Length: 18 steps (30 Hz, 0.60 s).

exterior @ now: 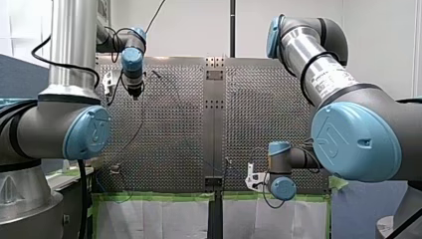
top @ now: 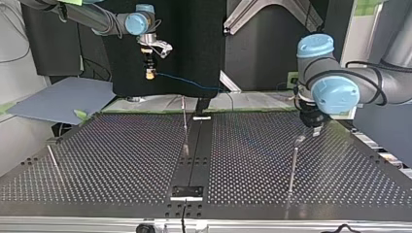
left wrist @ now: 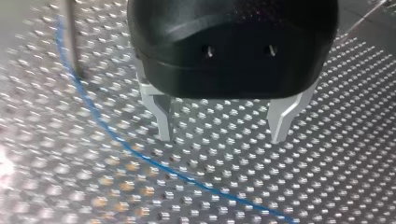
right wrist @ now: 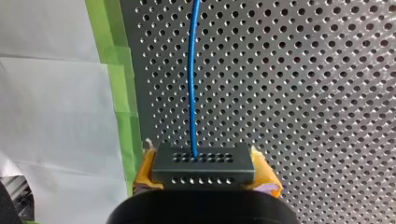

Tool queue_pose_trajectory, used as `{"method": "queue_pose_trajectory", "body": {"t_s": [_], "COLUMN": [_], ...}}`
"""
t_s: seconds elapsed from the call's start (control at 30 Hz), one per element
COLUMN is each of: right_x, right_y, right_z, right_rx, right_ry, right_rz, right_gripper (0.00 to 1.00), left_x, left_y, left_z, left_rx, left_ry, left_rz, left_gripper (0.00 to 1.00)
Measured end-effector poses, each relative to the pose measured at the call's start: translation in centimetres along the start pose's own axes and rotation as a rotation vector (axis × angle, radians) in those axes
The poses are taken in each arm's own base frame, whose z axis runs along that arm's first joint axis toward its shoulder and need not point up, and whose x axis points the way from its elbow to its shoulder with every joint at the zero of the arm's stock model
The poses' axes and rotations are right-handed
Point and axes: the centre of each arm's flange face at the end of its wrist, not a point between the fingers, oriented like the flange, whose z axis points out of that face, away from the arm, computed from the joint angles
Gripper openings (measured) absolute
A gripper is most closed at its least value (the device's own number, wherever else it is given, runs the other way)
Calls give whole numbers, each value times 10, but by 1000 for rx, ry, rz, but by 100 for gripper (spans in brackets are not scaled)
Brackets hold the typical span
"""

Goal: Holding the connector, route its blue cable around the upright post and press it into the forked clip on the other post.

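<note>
1. Clamping the black perforated connector block (right wrist: 203, 161) between the yellow pads (right wrist: 145, 169) of my right gripper (top: 150, 73), I hold it up off the perforated metal table (top: 121, 160), beyond the thin central metal post (top: 185, 128) and off to one side of it.
2. The thin blue cable (right wrist: 192, 84) leaves the block's face and runs through the air back towards the central post, passing beyond it. It isn't wrapped around anything yet.
3. My left gripper (left wrist: 223, 134) hangs low on the central post's other side, just by a second slim post (top: 293, 167). Its metal fingers (left wrist: 162, 114) are spread wide with nothing between them, and a stretch of cable lies on the table beneath.
4. Which post carries the fork, I can't make out.
5. My read: routing has barely begun. Next I'd carry the connector round the upright post, keeping the cable taut and low enough to catch the shaft. Then I'd line it over the clip before pressing down.
</note>
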Motion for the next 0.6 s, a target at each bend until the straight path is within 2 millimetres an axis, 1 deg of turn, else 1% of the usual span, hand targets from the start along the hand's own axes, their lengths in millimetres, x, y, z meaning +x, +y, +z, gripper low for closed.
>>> {"method": "queue_pose_trajectory", "body": {"t_s": [0.3, 0.43, 0.6], "right_x": [-1, -1, -2], "right_y": [-1, 0, 0], "right_z": [-1, -1, -2], "right_rx": [7, 7, 7], "right_ry": [-7, -10, -18], "right_rz": [0, -1, -5], "right_gripper": [0, 0, 0], "left_x": [-48, -72, -97], "left_y": [1, 2, 2], "left_z": [-31, -51, -75], "left_rx": [0, -3, -9], "left_ry": [-63, -98, -136], "left_rz": [11, 16, 28], "left_gripper": [100, 100, 100]}}
